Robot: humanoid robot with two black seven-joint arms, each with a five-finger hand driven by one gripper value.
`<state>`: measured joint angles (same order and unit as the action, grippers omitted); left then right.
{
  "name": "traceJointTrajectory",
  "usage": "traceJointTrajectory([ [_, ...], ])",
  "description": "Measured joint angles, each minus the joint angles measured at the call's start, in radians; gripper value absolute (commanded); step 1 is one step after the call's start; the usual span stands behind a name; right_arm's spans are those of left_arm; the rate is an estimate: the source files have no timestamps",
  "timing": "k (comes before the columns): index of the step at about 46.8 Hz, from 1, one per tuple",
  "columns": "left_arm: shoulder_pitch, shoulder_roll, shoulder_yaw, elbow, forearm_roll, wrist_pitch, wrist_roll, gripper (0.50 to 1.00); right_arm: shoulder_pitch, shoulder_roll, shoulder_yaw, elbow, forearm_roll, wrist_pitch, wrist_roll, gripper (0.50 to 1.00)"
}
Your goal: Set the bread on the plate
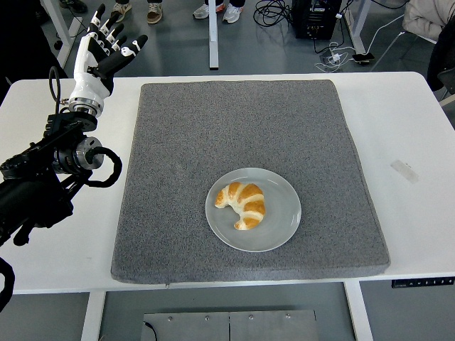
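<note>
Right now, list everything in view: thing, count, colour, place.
croissant: one, golden brown with pale stripes, lying on the plate.
plate: one, light grey, on the mat, near its front middle.
mat: one, dark grey, covering the middle of the table.
table: one, white, filling most of the view.
tape piece: one, pale, on the table right of the mat.
cables and black box: on the floor beyond the table.
shoes: several, on the floor at the top edge.
left hand: one, white and black, fingers spread, empty, raised over the table's far left corner.
</note>
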<state>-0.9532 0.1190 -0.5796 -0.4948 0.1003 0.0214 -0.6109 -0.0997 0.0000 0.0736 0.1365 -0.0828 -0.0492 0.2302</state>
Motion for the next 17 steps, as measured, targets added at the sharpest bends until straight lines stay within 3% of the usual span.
traceJointTrajectory([
  [7,-0.018,-0.069,-0.041,0.163,-0.061,-0.102,0.0,0.974,0.001,0.0,0.001,0.004,0.0,0.0,0.0,1.0],
  [17,-0.022,-0.085,-0.106,0.185,-0.143,-0.14,0.004,0.98,0.006,0.0,0.002,0.01,0.0,0.001,0.0,1.0],
])
